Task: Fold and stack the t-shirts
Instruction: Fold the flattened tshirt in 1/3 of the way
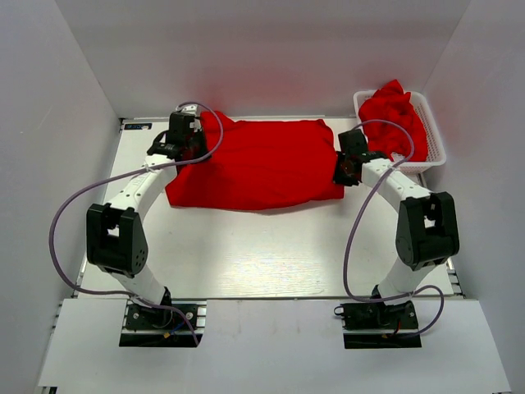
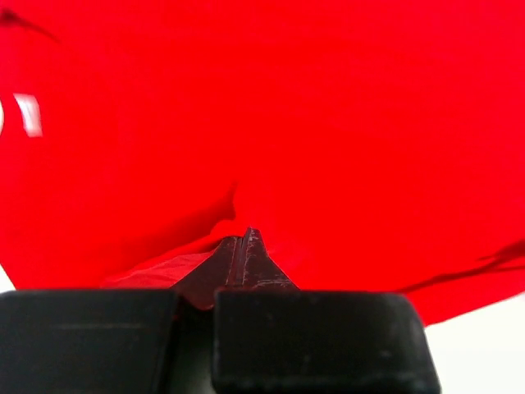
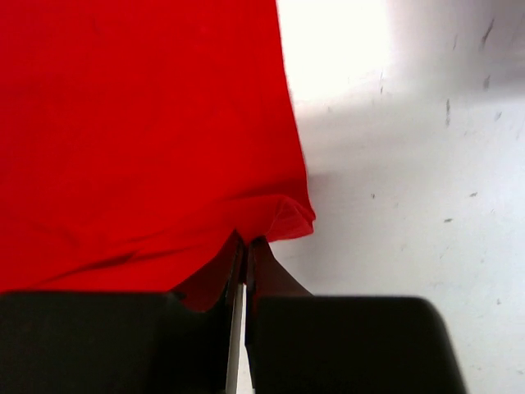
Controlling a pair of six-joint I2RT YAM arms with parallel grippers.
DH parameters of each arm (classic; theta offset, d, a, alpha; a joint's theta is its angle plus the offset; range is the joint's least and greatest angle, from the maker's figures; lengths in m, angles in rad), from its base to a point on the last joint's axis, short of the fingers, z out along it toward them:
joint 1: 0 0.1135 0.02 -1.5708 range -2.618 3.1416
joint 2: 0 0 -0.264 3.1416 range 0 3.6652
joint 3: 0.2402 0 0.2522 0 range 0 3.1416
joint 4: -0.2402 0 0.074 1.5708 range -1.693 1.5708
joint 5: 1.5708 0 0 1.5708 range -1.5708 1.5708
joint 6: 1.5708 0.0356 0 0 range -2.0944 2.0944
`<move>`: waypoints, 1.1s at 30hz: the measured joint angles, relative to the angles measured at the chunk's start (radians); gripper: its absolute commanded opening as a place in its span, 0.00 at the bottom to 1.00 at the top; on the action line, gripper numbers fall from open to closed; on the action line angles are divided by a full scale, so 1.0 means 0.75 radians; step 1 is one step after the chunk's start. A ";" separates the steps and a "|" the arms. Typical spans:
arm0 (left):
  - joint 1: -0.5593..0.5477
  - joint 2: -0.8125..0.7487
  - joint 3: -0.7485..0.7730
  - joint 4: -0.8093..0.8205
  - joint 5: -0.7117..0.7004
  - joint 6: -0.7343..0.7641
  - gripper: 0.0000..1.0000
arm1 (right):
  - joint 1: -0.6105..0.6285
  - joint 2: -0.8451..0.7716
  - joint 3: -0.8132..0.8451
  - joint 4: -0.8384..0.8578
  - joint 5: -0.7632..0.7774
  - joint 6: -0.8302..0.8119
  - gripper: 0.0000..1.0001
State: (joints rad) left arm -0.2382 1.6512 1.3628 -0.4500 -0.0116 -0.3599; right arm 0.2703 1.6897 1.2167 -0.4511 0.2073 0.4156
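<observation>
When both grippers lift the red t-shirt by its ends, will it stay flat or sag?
Probably floppy: the red t-shirt lies wrinkled and uneven, so its middle would likely sag between the left gripper and right gripper. Cloth bunches at both closed pinches, so slipping seems unlikely.

Red t-shirt [image 2: 328, 123]: most of the frame is filled by its cloth; the upper part is smooth, and soft creases are seen toward the lower right; a small blurred white patch [image 2: 29, 115] is noted at the upper left, its nature not determinable.
Left end effector [image 2: 246, 246]: placed at bottom centre; its dark fingers [image 2: 258, 264] are pressed together at the tips; a raised fold of the cloth is pinched between them.
Bench [image 2: 484, 345]: a pale strip is shown at the lower right corner, beyond the hem.
</observation>
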 measured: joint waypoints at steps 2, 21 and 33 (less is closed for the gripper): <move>0.010 0.011 0.009 0.041 0.000 0.034 0.00 | -0.001 0.031 0.046 -0.017 0.012 -0.008 0.00; 0.123 0.358 0.233 0.247 0.148 0.200 0.00 | -0.044 0.316 0.437 -0.131 0.070 -0.066 0.00; 0.181 0.245 0.161 0.317 0.150 0.199 0.00 | -0.065 0.321 0.443 -0.164 0.023 -0.107 0.00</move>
State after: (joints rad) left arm -0.1024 1.8351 1.4837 -0.2123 0.1005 -0.2104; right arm 0.2214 1.9308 1.5490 -0.5743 0.2249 0.3351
